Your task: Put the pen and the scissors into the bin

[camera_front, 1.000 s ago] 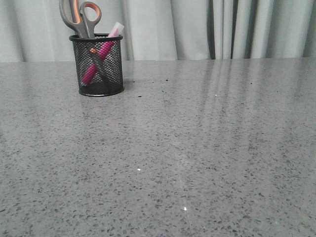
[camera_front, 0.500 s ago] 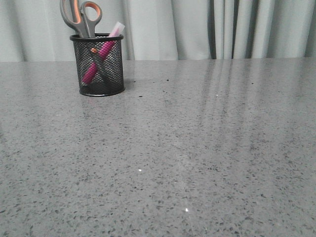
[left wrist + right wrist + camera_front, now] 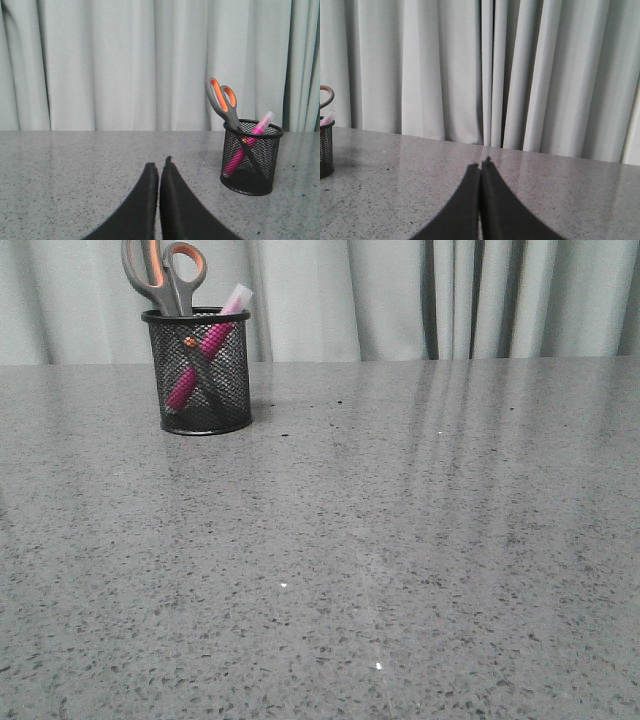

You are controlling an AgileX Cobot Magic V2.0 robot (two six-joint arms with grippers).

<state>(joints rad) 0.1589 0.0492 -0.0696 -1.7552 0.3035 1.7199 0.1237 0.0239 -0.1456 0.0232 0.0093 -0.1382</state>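
Note:
The bin, a black mesh cup, stands upright at the far left of the table. The scissors stand in it, handles up, blades down inside. The pen leans inside it, its whitish cap above the rim. In the left wrist view the bin, the scissors and the pen show the same way. My left gripper is shut and empty, well short of the bin and to one side. My right gripper is shut and empty, far from the bin. Neither gripper shows in the front view.
The grey speckled table runs back to a pale curtain right behind the bin.
The front view has shifted very slightly over the second; the bin and its contents stand as before. No gripper appears in that view.

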